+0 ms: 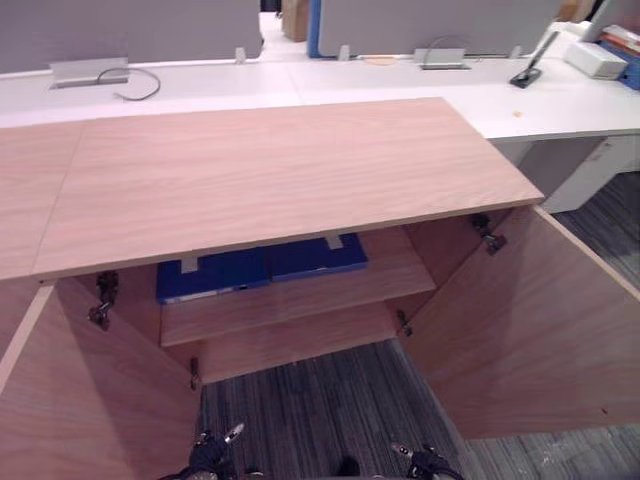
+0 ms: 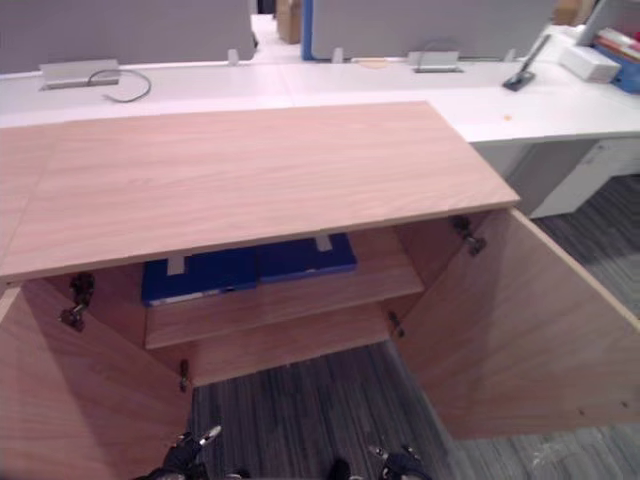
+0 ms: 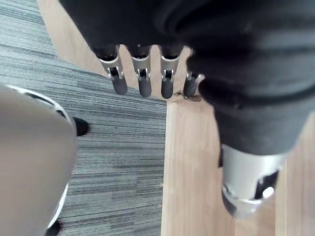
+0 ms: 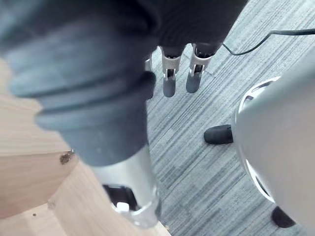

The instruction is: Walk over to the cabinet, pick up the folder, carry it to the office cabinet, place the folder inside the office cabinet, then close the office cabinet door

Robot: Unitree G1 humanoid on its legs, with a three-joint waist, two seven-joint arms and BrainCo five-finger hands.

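Left eye view: the office cabinet [image 1: 250, 170] has a flat, rectangular top of light wood grain, and both doors stand wide open, the left door [image 1: 80, 400] and the right door [image 1: 530, 330] in matching wood with metal hinges at their inner edges. The blue folder [image 1: 230, 272] lies flat on the upper shelf [image 1: 300, 305] inside the cabinet, its rear part hidden under the top. Behind the cabinet runs a smooth white surface [image 1: 400, 85] backed by grey partition panels [image 1: 130, 25]. The floor is grey striped carpet [image 1: 320, 400]. The left robot hand [image 1: 212, 450] and the right robot hand [image 1: 425, 460] sit low at the near edge, apart from the cabinet. Right eye view: the folder [image 2: 215, 272] shows in the same position on the shelf. Left wrist view: the left robot hand's fingers [image 3: 144, 78] hang straight above carpet and a wooden door edge, empty. Right wrist view: the right robot hand's fingers [image 4: 170, 73] are likewise straight over the carpet, holding nothing.
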